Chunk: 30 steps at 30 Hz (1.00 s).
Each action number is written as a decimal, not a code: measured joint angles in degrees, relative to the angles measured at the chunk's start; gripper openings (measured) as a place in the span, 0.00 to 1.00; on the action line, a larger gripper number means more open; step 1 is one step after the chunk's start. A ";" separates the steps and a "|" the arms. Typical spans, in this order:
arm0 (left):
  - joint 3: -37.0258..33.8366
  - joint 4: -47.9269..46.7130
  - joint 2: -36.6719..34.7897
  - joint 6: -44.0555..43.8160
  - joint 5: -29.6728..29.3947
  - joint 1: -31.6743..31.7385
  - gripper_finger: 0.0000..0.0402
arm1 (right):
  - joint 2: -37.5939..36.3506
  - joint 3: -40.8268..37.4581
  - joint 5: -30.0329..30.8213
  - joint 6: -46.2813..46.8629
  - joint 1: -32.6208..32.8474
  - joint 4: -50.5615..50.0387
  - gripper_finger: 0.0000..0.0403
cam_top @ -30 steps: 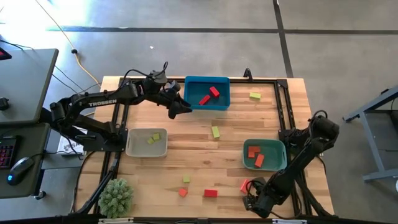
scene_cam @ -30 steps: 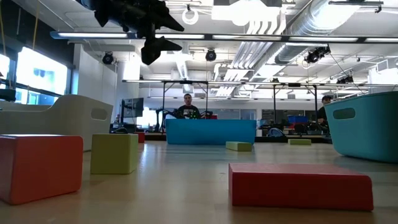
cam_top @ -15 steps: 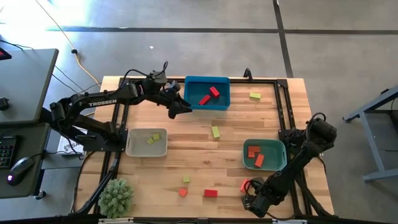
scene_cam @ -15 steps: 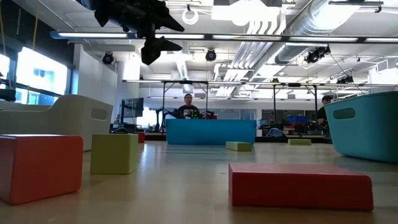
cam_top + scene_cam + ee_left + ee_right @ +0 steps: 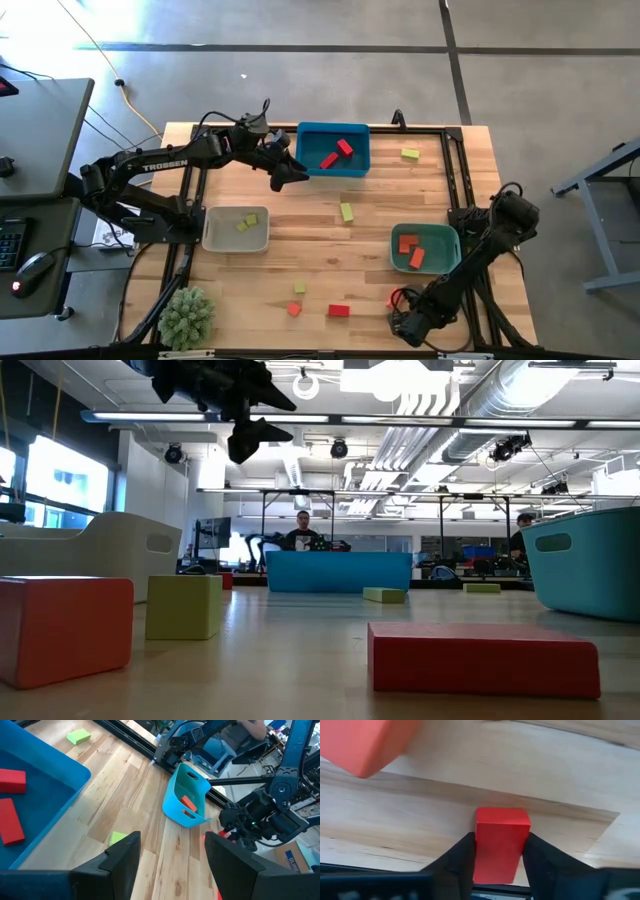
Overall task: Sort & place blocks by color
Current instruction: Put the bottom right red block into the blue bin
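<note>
Near the surface's front edge, the right gripper (image 5: 500, 865) clamps a red block (image 5: 501, 840); the left gripper (image 5: 170, 855) hovers spread, empty.

Bare wood (image 5: 330, 250) between beige tray (image 5: 236, 229) and teal tray (image 5: 426, 249).

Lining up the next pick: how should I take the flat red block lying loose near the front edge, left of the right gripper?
Grip the red block across its short width, on the two long side faces, coming straight down. It lies flat and low on the table, long axis left-right, with clear wood all round; the nearest block is the small orange-red cube.
</note>
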 joint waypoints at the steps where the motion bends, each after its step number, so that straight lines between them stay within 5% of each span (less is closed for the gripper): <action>1: 0.00 0.02 0.00 0.00 0.00 0.02 0.53 | -0.02 0.04 -0.14 0.02 -0.02 0.00 0.27; 16: 0.00 0.12 0.00 3.65 -0.55 0.15 0.53 | 0.16 4.89 2.62 -0.67 -1.86 2.04 0.25; 30: 0.00 1.98 0.00 12.17 -13.21 1.09 0.53 | 0.05 14.09 12.79 -5.68 -10.37 -3.45 0.25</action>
